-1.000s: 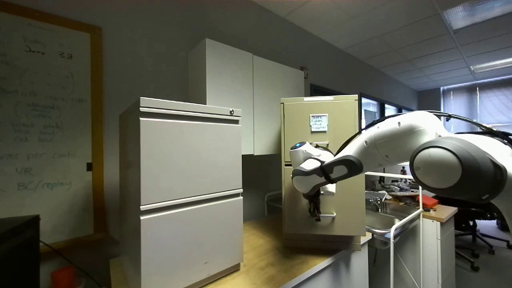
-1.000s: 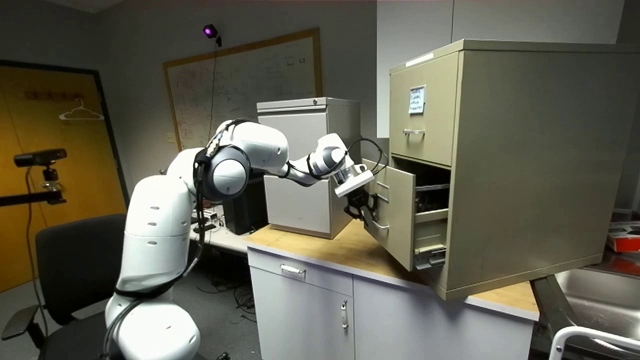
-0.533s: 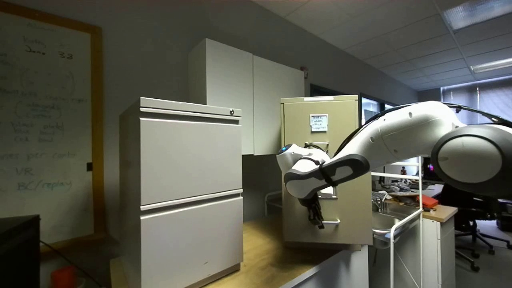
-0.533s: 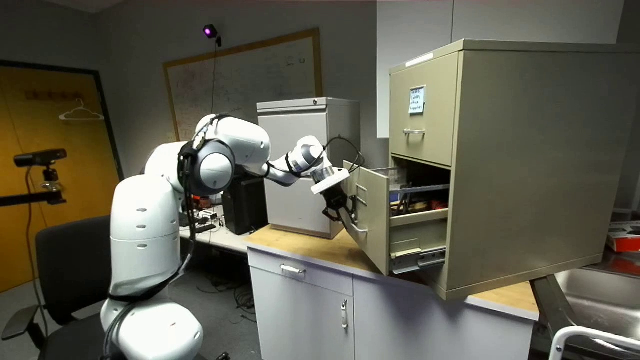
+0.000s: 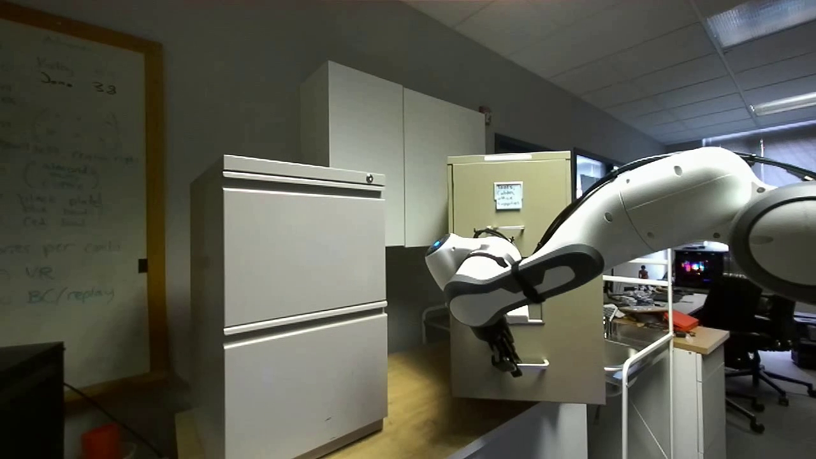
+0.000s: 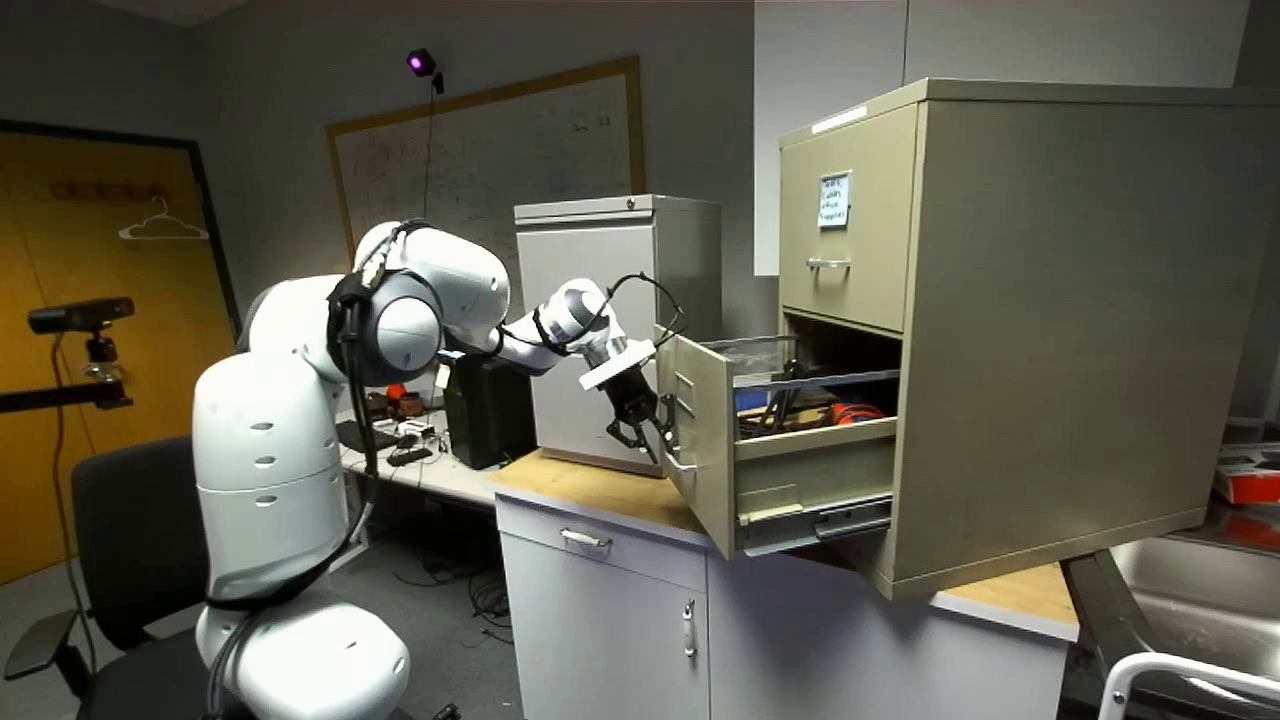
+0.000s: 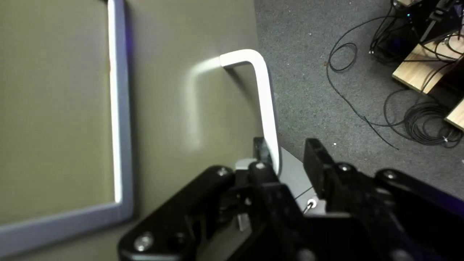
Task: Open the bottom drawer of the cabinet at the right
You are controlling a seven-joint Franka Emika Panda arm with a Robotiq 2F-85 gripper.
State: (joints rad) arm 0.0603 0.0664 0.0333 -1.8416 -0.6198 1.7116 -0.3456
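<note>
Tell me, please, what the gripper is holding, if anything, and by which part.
Nothing is clamped: the gripper is open, one finger behind the bottom drawer's handle, the other finger apart from it.

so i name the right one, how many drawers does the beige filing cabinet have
2: the upper drawer, shut, with a paper label on its front; and the bottom drawer directly below it, pulled open. None seems hidden.

The beige bottom drawer (image 6: 712, 440), flat-fronted and rectangular, stands open, well out from the lower half of the upright, beige, two-drawer filing cabinet (image 6: 1050, 330).
</note>
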